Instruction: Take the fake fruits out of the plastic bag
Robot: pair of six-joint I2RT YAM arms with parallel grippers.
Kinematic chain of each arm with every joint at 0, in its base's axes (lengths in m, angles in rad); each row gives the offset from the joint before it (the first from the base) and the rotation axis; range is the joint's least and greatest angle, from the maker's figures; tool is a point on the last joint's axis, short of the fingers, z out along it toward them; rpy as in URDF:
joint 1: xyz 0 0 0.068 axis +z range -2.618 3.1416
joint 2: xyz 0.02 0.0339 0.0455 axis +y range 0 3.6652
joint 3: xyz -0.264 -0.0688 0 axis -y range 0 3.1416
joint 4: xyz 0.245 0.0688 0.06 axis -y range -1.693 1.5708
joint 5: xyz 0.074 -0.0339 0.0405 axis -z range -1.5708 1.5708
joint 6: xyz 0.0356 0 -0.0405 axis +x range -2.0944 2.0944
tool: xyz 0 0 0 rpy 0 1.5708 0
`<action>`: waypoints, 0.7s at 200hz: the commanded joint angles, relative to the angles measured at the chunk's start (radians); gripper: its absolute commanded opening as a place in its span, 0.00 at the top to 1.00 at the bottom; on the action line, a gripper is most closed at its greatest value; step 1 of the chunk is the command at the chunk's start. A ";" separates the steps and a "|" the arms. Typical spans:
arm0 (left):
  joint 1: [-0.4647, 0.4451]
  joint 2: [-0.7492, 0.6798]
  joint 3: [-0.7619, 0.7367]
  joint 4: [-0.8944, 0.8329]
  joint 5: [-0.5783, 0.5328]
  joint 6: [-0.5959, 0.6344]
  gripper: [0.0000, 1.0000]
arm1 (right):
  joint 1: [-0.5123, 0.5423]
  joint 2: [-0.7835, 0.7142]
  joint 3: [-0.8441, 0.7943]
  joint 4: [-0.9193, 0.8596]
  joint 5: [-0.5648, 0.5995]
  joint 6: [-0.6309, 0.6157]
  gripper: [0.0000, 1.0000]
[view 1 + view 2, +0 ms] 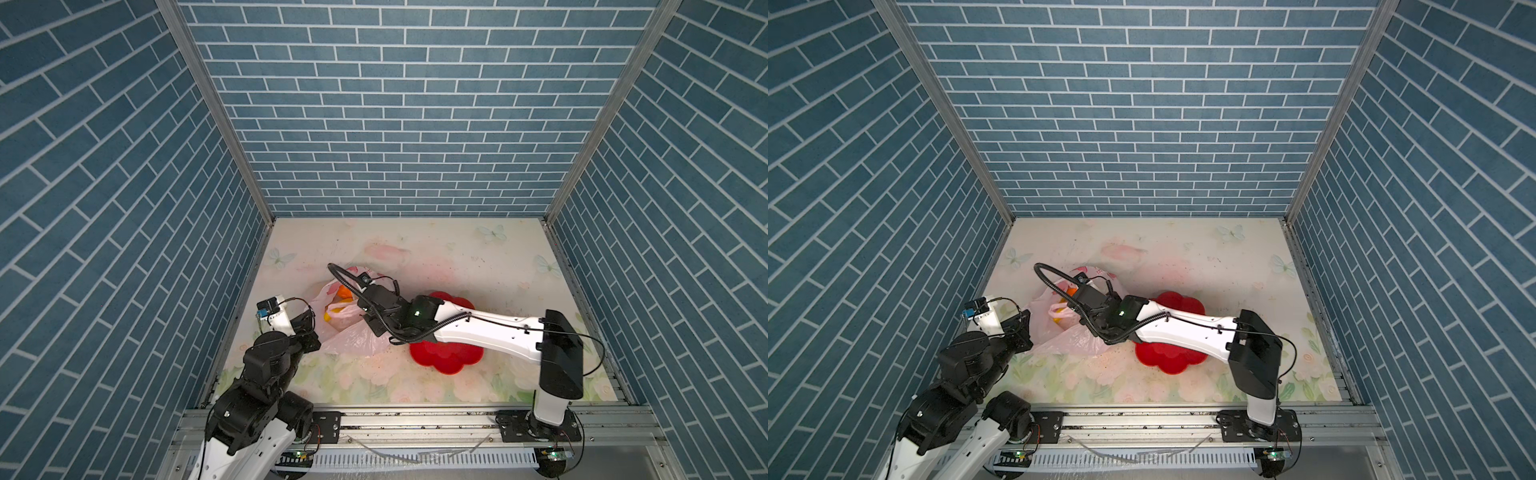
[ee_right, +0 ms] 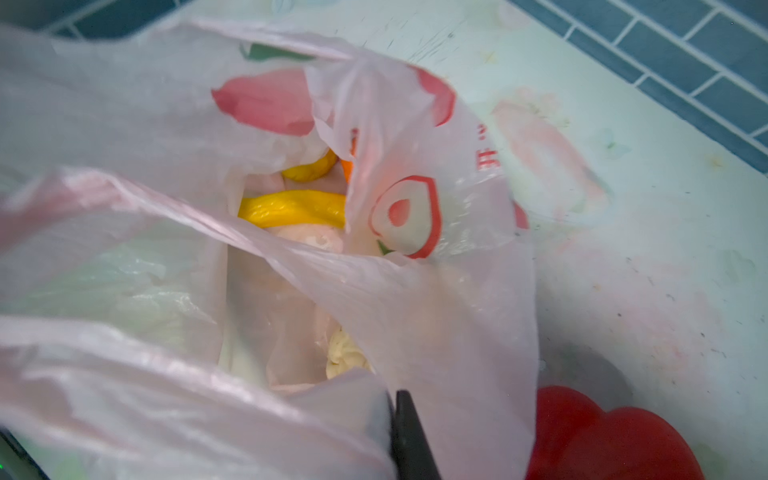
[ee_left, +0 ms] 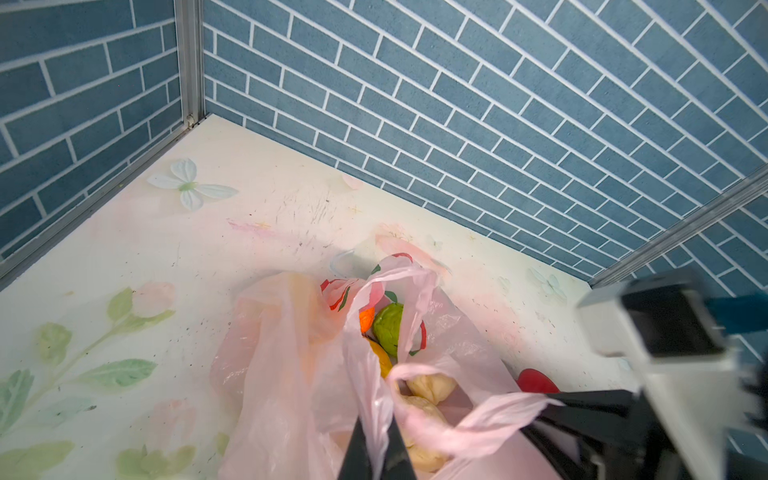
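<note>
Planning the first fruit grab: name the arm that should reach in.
Right, probably: the right hand pinches film at the plastic bag mouth, near the banana and beside the red dish. The left hand pinches its edge and can anchor it.

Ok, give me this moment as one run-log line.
phase: holding plastic bag open | left gripper: shut on plastic bag | right gripper: shut on plastic bag | fake fruits: inside bag | red dish: beside bag

my left pincer: pinched tight, arm folded | my right pincer: clamped, arm stretched across, just beside the left
</note>
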 commanded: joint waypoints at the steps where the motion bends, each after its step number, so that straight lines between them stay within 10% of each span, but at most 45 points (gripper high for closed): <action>1: 0.004 0.043 0.031 0.036 0.006 0.028 0.93 | -0.002 -0.078 -0.098 0.134 0.138 0.132 0.92; 140: 0.005 0.202 0.113 0.031 -0.043 0.041 0.93 | -0.043 -0.168 -0.345 0.000 0.249 0.580 0.89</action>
